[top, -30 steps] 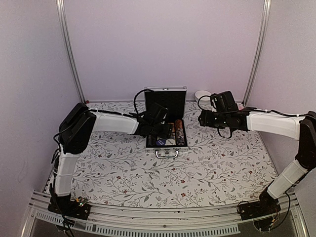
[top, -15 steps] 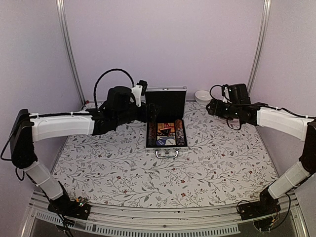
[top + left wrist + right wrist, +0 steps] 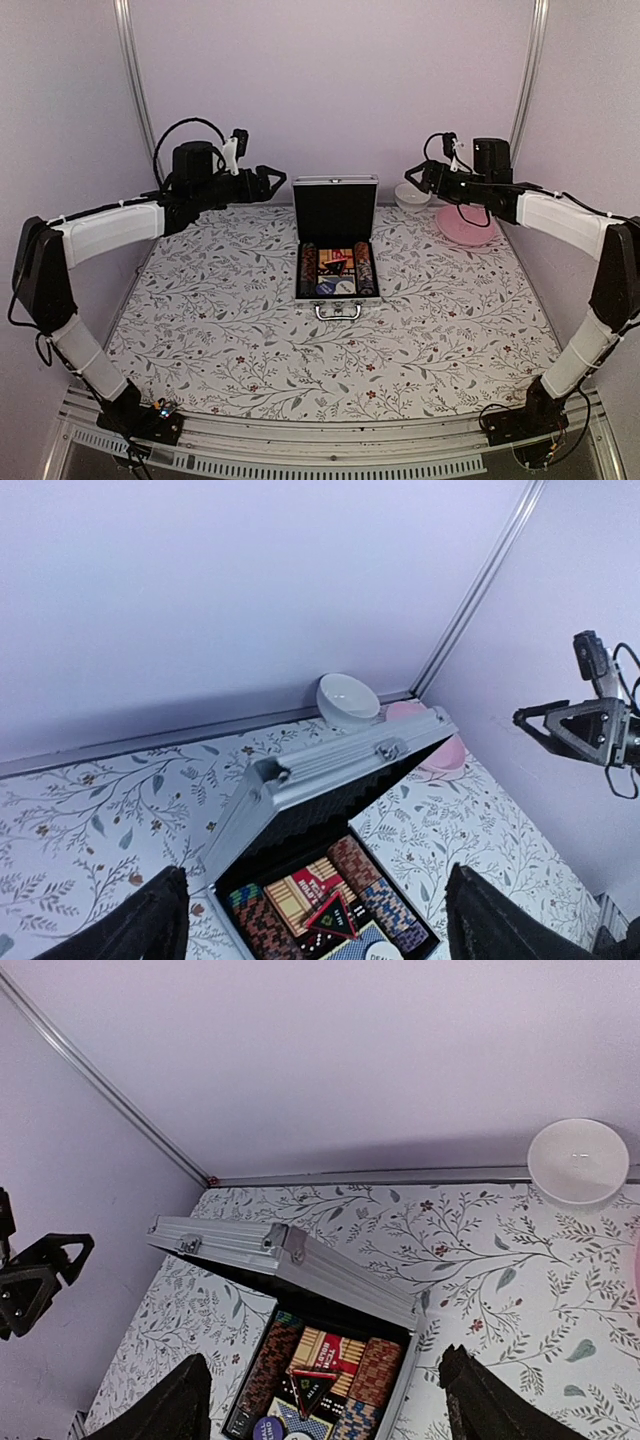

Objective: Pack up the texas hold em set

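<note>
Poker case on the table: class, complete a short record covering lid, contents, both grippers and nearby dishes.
Lid: case open, lid raised
Contents: chips, card pack, black triangular piece inside
Left gripper: open, empty, off the table, left of case
Right gripper: open, empty, off the table, right of case
Dishes: white bowl, pink plate, right of case

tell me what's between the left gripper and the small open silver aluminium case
Nothing: in the top external view the stretch from the left gripper to the small silver aluminium case shows only bare floral table cover.
</note>
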`<state>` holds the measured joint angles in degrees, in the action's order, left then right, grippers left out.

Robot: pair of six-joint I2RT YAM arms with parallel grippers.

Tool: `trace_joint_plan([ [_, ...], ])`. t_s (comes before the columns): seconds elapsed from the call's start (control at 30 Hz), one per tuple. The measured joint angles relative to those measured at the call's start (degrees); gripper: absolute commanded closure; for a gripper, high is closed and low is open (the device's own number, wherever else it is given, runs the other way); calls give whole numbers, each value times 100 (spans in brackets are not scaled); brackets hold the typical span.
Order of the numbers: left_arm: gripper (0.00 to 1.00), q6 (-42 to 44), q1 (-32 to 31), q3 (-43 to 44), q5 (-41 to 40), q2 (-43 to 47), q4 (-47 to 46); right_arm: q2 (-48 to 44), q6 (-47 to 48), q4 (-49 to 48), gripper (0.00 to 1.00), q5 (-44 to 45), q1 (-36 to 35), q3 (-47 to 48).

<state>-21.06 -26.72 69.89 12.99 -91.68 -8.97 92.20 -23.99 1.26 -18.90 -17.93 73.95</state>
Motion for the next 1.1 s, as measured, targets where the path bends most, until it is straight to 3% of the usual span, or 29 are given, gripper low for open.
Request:
trace_joint_plan([
  [0.37, 12, -376, 476, 1443, 1786, -1473, -457, 1283, -107, -400, 18, -1327, 0, 815],
  [0.63, 12, -905, 933, 1897, 2883, -2479, -1147, 1641, -131, -424, 17, -1812, -2, 1412],
  [0.87, 12, -1062, 901, 2667, 3397, -3241, -1233, 1451, -282, -741, 16, -1856, -55, 514],
  [1.1, 12, -1305, 796, 2750, 3742, -3436, -1593, 1088, -299, -621, 16, -1600, -55, -157],
])
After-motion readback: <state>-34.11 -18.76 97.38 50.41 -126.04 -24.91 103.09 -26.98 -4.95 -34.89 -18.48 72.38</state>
